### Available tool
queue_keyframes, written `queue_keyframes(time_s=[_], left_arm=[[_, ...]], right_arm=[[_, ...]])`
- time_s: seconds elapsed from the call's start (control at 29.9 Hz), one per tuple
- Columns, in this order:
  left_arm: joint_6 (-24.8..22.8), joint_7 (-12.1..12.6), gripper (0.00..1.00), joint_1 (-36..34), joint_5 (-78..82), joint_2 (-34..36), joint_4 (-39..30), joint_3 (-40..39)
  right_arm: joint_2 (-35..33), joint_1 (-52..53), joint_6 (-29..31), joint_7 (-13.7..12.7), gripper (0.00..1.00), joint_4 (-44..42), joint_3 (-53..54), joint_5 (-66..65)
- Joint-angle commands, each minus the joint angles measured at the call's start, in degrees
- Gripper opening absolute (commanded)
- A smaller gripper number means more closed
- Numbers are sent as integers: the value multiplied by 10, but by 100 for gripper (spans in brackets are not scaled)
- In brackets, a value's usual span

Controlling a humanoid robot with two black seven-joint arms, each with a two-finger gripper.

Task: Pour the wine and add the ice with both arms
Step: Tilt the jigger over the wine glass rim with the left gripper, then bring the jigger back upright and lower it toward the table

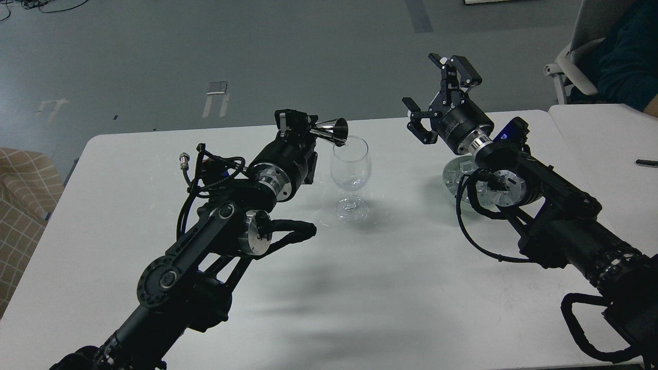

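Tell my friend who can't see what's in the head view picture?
The left gripper tips a shiny metal cup over a wine glass on a white table. The right gripper hangs open above a glass bowl of ice.

The white rectangular bench (360,288) fills most of the view, and a second white bench (606,139) stands just beside it at three o'clock, carrying a small dark pen-like object (646,163) near the right edge. Beyond both, the grey floor (154,61) runs across the top, marked with pale tape strips (216,97) at eleven o'clock, black cables (31,6) in the top left corner and a darker grey strip (418,15) at twelve o'clock. A tan checked cushioned seat (23,205) sits at nine o'clock, and at two o'clock a white-framed chair (565,67) holds a person in a dark teal garment (629,56).
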Motion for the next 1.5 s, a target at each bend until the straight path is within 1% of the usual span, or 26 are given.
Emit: queue_keyframes(time_s=[0.0,0.33,0.8,0.97,1.14,1.2,1.27,1.3,1.34,1.4,1.47], left_arm=[[1,0,0,0,21,0,1,3],[1,2,0,-2,87,0,1,24],[1,2,0,0,172,0,1,25],[6,4,0,-2,224,0,1,48],[7,6,0,-3,229,0,-1,50],[9,13,0,-3,222,0,-2,43],[21,32,0,-3,180,0,-6,32],[26,36,0,-4,158,0,-7,25],[26,38,0,-5,103,0,-12,0],[26,39,0,-7,41,0,-18,-33],[26,38,0,-7,-88,0,-27,-111]], right_arm=[[-1,-1,0,0,100,1,0,0],[-1,-4,1,1,100,1,0,0],[-1,-4,1,0,100,1,0,0],[-1,-4,1,0,100,1,0,0],[-2,-4,1,0,100,1,0,0],[-2,-5,1,0,100,1,0,0],[-2,-8,1,0,100,1,0,0],[-2,-8,1,0,100,1,0,0],[-2,-8,1,0,100,1,0,-1],[-2,-8,1,0,100,1,0,0],[-3,-8,1,0,100,1,0,0]])
